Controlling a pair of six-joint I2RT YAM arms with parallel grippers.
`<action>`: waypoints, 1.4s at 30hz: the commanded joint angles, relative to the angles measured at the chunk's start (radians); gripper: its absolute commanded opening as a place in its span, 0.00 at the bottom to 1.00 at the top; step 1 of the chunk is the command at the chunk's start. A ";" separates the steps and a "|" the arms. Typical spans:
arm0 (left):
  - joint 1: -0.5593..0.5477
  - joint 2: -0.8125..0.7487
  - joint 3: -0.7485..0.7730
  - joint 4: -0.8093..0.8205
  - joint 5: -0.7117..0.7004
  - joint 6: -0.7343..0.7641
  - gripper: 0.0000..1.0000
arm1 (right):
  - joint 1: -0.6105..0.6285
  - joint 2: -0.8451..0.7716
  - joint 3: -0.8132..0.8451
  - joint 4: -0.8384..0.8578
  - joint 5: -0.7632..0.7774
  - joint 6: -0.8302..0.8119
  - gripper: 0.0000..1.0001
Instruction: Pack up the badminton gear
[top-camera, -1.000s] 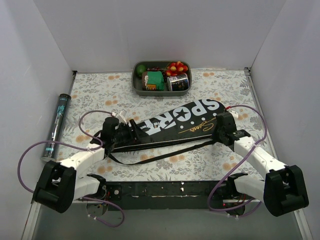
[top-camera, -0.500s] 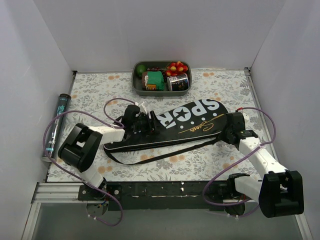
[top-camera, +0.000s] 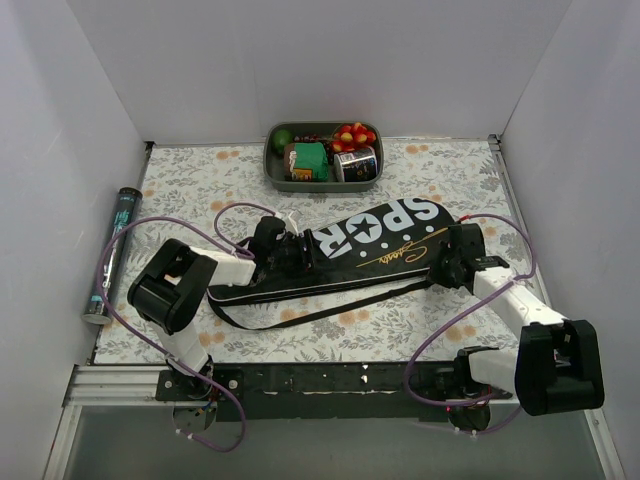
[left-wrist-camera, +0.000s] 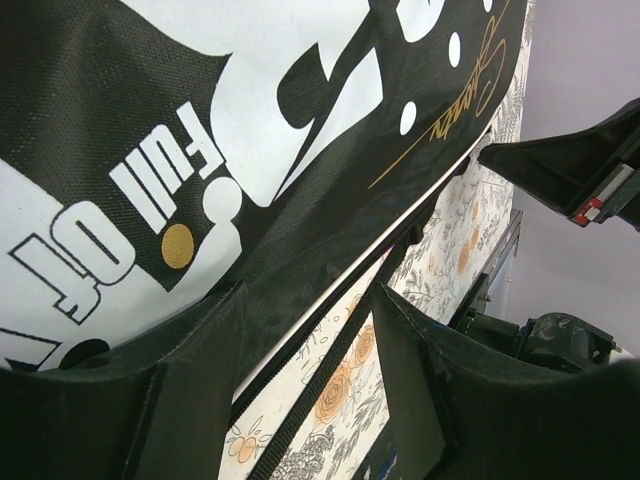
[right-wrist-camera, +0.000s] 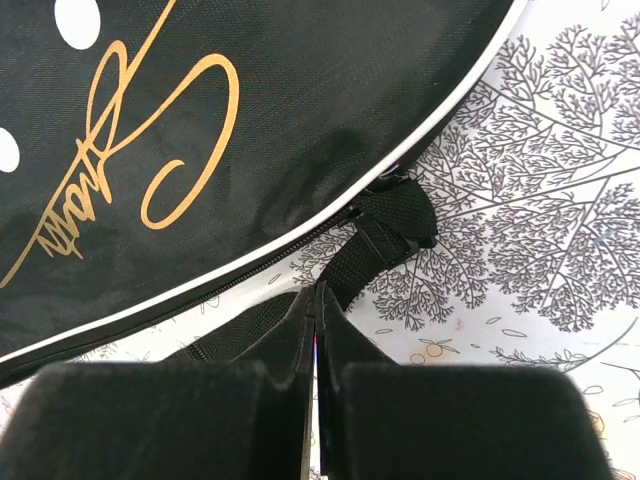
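Black SPORT cover (top-camera: 385, 240) lies diagonally on floral surface (top-camera: 200, 180), wide end right-rear, narrow end left-front. Left tool (top-camera: 290, 252) sits over the narrow part, fingers (left-wrist-camera: 190, 400) spread, with the cover's piped edge running between them. Right tool (top-camera: 452, 258) is at the wide end's near edge, pressed together, tips at strap (right-wrist-camera: 390, 235) anchor; grip on it unclear. Tray (top-camera: 272, 160) is well behind the cover, tube (top-camera: 108, 262) by the left wall. Surface shows between cover and tray.

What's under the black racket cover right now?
Under the long black white-lettered racket cover, only floral-print tablecloth and a black strap show at its edges. Its inside is hidden; no rackets visible.
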 joint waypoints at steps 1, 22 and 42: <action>-0.004 -0.019 -0.029 -0.011 -0.038 0.021 0.52 | -0.004 0.034 0.004 0.065 -0.033 -0.008 0.01; -0.004 -0.068 -0.135 0.058 -0.043 0.022 0.52 | -0.021 0.154 0.020 -0.096 0.447 0.221 0.01; 0.007 -0.136 -0.181 0.033 -0.047 0.048 0.51 | -0.116 0.113 0.012 0.031 0.387 0.081 0.15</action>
